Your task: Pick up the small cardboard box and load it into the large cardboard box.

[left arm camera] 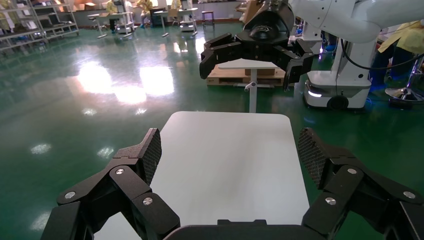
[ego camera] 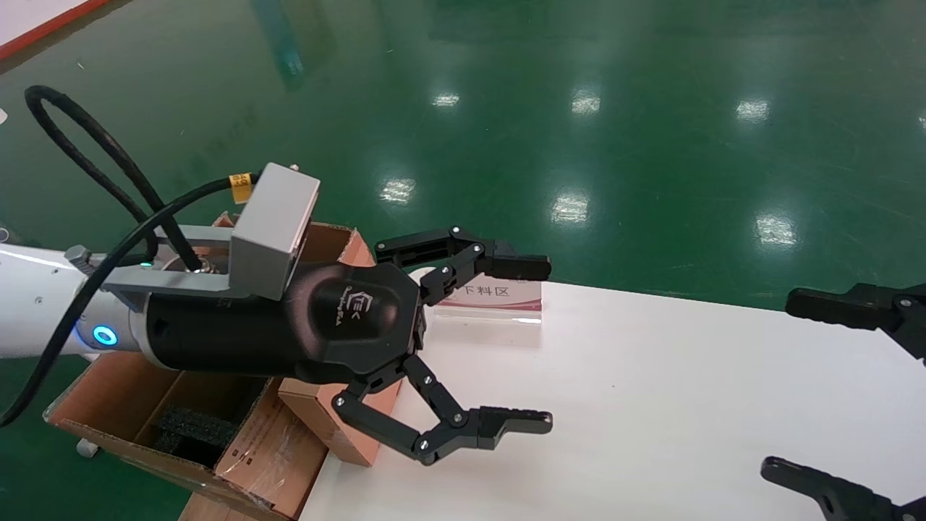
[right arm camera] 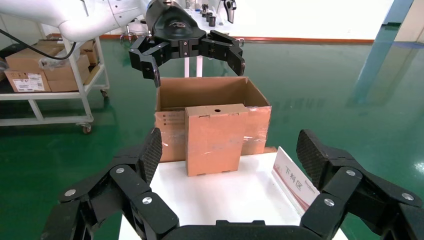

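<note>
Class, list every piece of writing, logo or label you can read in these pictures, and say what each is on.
"下料区": acrylic sign on the white table.
"TEK" logo: left gripper housing; smaller lettering beside it unreadable.
Large cardboard box side print: too small.
Yellow cable tag: blurred.

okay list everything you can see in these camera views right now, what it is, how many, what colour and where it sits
small cardboard box: one, orange-brown, standing upright on the table's end, against the large box's side
large cardboard box: one, brown, taped, open-topped, just off the table's end, black foam inside
sign: one, clear stand with white and pink card, on the table near the boxes
table: one, white, in front of the robot
floor: green, glossy, all around
cart: one, white, cartons on it, far background
left gripper: one, black, open, hovering above the table's end by the boxes
right gripper: one, black, open, over the table's opposite end
</note>
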Robot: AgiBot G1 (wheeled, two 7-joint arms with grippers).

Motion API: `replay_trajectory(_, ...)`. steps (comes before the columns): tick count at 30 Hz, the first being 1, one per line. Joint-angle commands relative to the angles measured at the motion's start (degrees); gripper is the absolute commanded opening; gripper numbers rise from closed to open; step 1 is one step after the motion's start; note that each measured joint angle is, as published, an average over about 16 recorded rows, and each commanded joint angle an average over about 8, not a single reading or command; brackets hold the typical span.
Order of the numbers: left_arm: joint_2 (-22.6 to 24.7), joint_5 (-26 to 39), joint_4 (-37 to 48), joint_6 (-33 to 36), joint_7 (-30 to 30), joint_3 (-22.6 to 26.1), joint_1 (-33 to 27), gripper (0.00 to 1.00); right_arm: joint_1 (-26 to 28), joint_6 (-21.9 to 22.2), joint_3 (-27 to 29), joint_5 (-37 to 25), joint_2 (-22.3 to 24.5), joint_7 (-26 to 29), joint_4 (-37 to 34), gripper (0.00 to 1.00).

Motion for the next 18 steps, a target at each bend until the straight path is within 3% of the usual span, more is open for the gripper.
replay_trajectory(1, 0.0, 0.0, 0.0, 0.0, 0.0, 0.0, 0.0, 1.0, 0.0, 0.0, 0.0, 0.0, 0.0, 0.0, 0.0, 1.0)
replay_trajectory(18, -1.3, 3.5, -1.1, -2.1, -1.6, 0.8, -1.2, 1.0, 0.0, 0.0, 0.0, 0.0, 0.0, 0.0, 0.0, 1.0)
